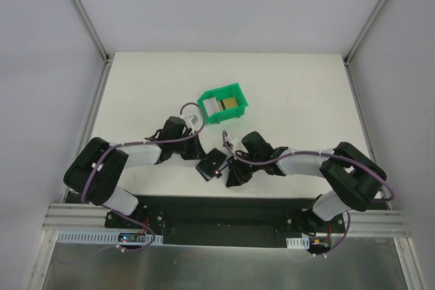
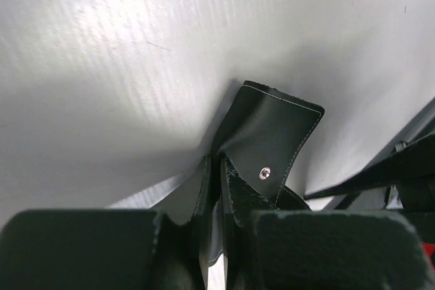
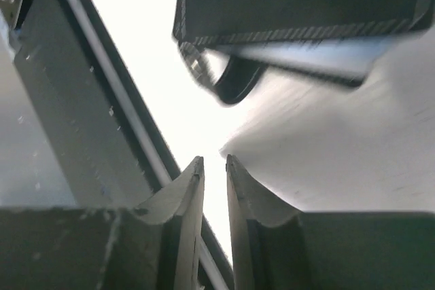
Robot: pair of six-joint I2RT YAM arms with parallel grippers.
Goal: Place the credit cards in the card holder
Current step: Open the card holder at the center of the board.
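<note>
The left gripper (image 2: 211,236) is clamped on the card holder (image 2: 272,127), its two dark padded fingers (image 2: 81,242) pressed against the black leather from either side. The wallet lies nearly flat against the white table (image 2: 102,66), and its little flap leans outward, the shiny snap stud (image 2: 264,173) catching the light. Over to the right gripper (image 3: 215,181): its jaws are parted by a narrow slit with nothing between them and the bright table showing through the gap. From its wrist camera the card holder hangs just ahead of and above the fingertips, apart from them, with a bluish-grey strip showing under the stitched black edge. From overhead, both arms reach in toward the middle of the table and the two grippers sit close together around the wallet, near the front edge. Further back stands the green bin (image 1: 234,93), tilted at an angle, well apart from the wallet. Inside it lie the credit cards: a gold card (image 1: 232,104) and, beside it on the left, a white card (image 1: 216,105). No card can be made out in the wallet.
</note>
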